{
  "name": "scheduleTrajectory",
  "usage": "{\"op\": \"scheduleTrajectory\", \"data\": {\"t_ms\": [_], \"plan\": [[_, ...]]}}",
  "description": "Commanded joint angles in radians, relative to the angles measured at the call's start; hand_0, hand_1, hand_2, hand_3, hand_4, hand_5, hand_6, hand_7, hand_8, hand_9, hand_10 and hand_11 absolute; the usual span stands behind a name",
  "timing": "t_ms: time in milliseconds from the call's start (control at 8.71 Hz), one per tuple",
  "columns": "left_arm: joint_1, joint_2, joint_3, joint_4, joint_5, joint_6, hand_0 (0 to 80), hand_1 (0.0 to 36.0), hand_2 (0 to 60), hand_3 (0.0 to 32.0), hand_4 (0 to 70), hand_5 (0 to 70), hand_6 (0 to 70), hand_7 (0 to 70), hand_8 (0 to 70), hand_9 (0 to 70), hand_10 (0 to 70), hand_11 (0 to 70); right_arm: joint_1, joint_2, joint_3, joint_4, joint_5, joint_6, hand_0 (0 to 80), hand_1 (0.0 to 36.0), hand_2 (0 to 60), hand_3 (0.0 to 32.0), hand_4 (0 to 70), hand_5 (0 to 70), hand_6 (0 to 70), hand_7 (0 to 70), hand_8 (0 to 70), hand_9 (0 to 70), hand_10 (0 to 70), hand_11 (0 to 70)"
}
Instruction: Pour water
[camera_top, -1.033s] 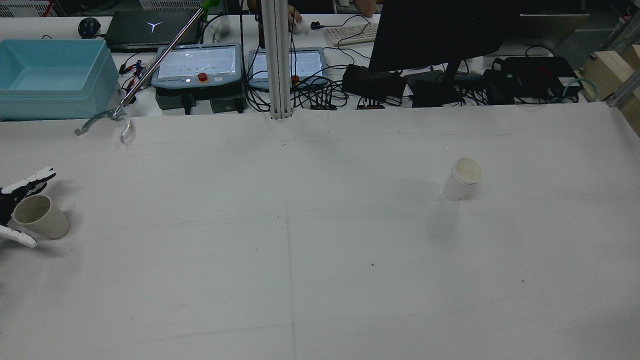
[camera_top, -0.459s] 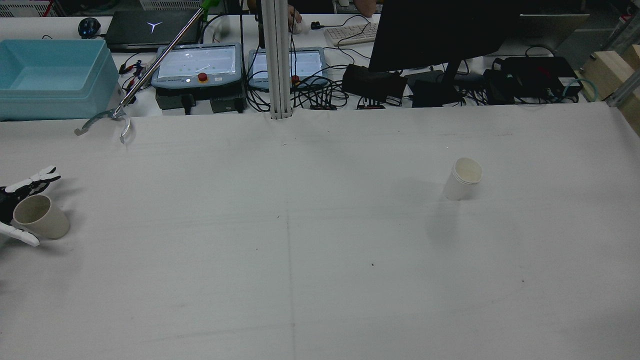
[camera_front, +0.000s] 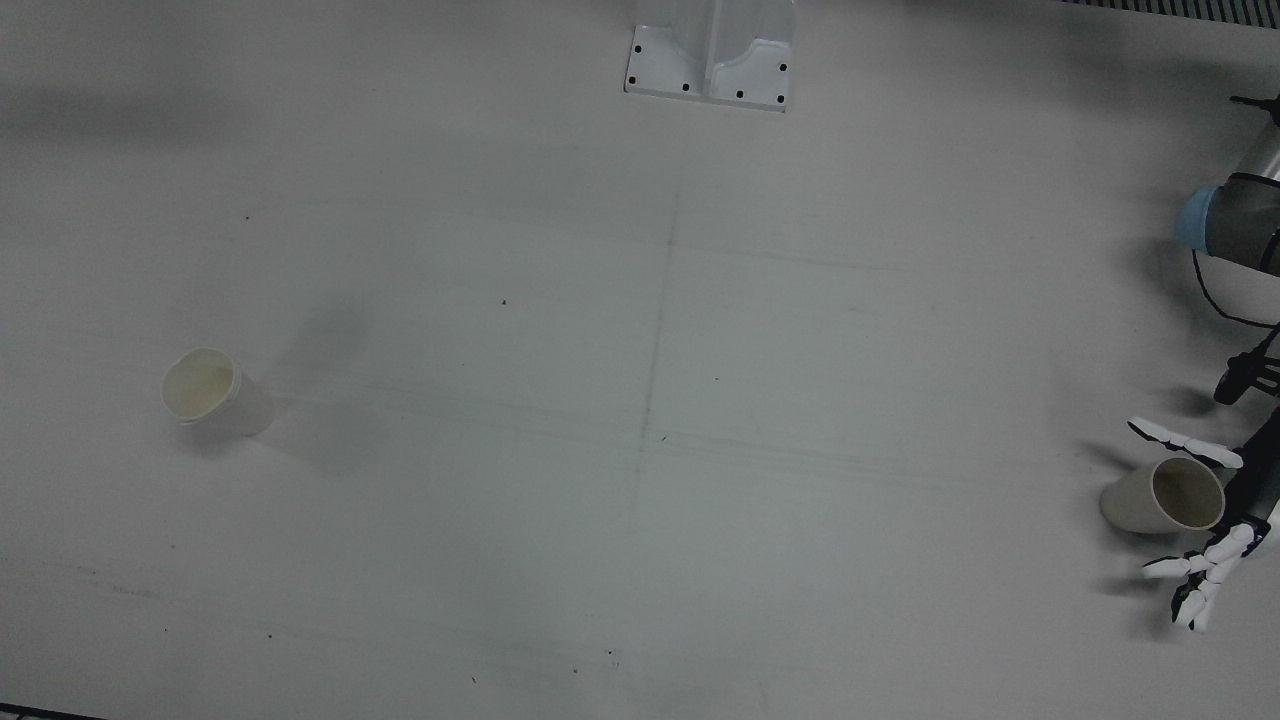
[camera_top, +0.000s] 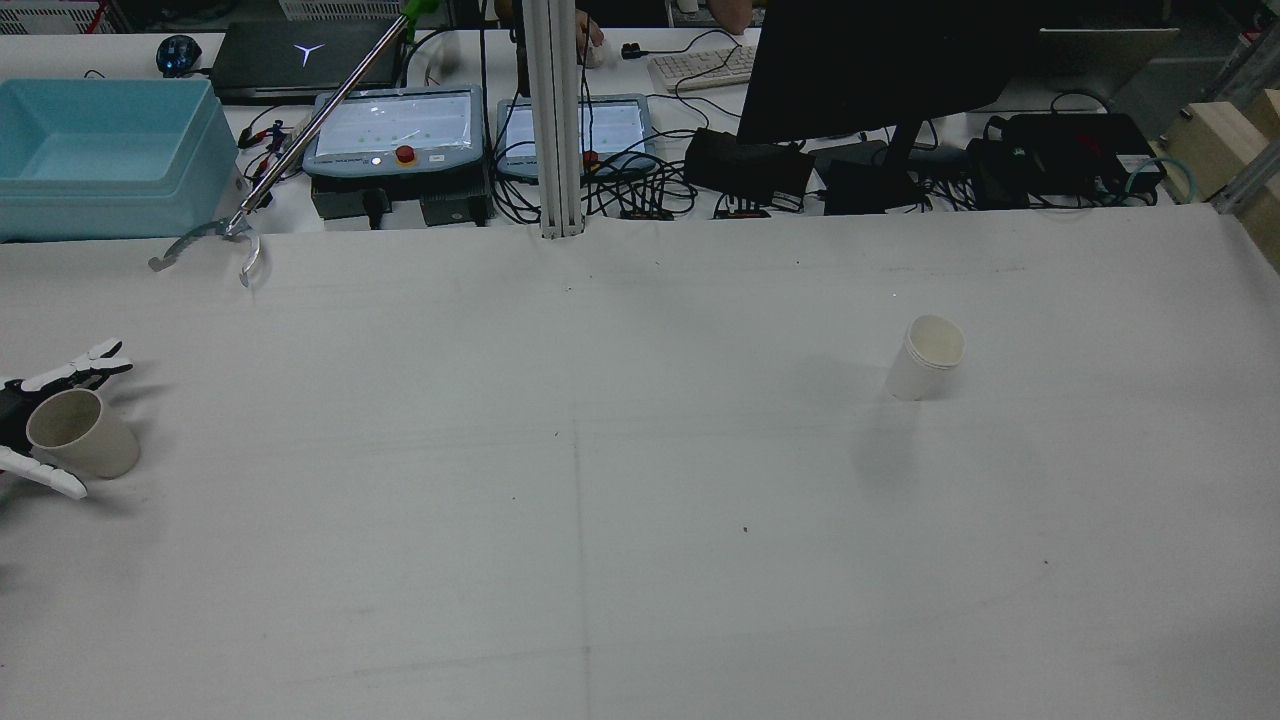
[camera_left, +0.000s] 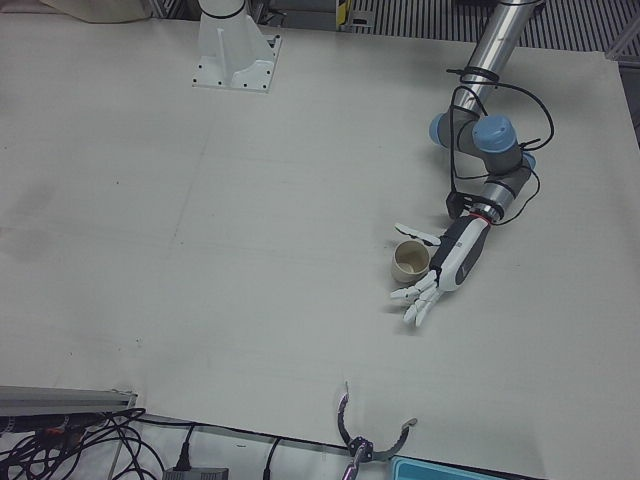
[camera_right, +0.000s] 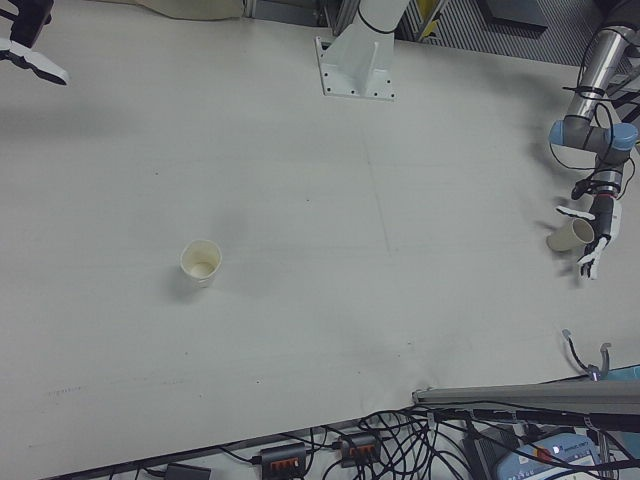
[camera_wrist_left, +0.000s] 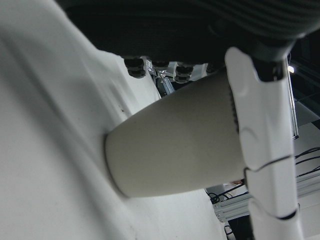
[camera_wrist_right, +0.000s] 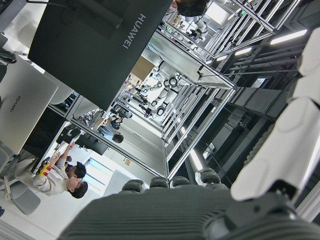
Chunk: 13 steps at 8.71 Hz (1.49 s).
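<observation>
We noted a plain beige paper cup (camera_left: 410, 261) upright on the table (camera_left: 250, 250), mouth up, by its left edge. The left hand (camera_left: 448, 264) flanked it, fingers apart. The right hand (camera_right: 28, 38) was raised, fingers indeterminate. A white cup (camera_top: 926, 357) stood well apart.

White table (camera_front: 640, 560) carries beige cup (camera_front: 1160, 497) and white cup (camera_front: 205, 392).

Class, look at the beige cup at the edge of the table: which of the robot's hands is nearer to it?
Left. The left hand is right at the beige cup, fingers open on both sides of it. The right hand is across the table at the far corner.
</observation>
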Motion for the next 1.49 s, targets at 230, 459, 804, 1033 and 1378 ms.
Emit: {"op": "scheduleTrajectory", "data": {"t_ms": [230,459,804,1033,1378], "plan": [[0.003,0.003,-0.002,0.014,-0.006,-0.01,58.4,28.9,44.8,0.0,39.7,33.9,5.0,8.6,1.4,1.8,5.8,10.7,-0.001,0.001,-0.002,0.001,0.0,-0.001,40.1,9.7,13.4,0.0,3.6,0.1,0.0,0.0,0.0,1.6,0.0,0.0],[0.002,0.004,-0.004,0.014,-0.009,-0.013,53.4,35.8,60.0,0.0,49.8,59.7,9.7,18.8,4.2,7.6,9.4,15.8,-0.001,0.001,-0.002,0.001,0.0,-0.001,40.1,9.7,13.6,0.0,3.6,0.5,0.0,0.0,0.0,1.5,0.0,0.0],[-0.003,0.012,-0.088,0.086,-0.006,-0.064,52.0,36.0,60.0,0.0,47.6,67.3,12.6,21.8,6.9,11.5,10.4,17.5,-0.004,0.03,-0.05,0.001,0.002,-0.001,40.3,9.9,13.9,0.0,3.9,0.9,0.1,0.0,0.0,1.5,0.0,0.0],[-0.008,0.017,-0.16,0.156,-0.005,-0.093,52.7,36.0,60.0,0.0,47.0,67.1,12.1,19.8,6.3,10.6,10.2,17.2,-0.057,0.091,-0.119,0.008,0.012,-0.001,40.2,10.0,14.2,0.0,3.5,0.1,0.0,0.0,0.0,1.3,0.0,0.0],[-0.008,0.046,-0.25,0.212,-0.005,-0.095,53.2,36.0,60.0,0.0,45.6,66.1,11.7,18.3,5.8,9.7,10.0,16.9,-0.157,0.151,-0.437,0.313,0.017,0.016,41.1,10.5,15.7,0.0,4.4,3.1,1.2,2.3,0.5,3.1,2.4,4.6]]}}
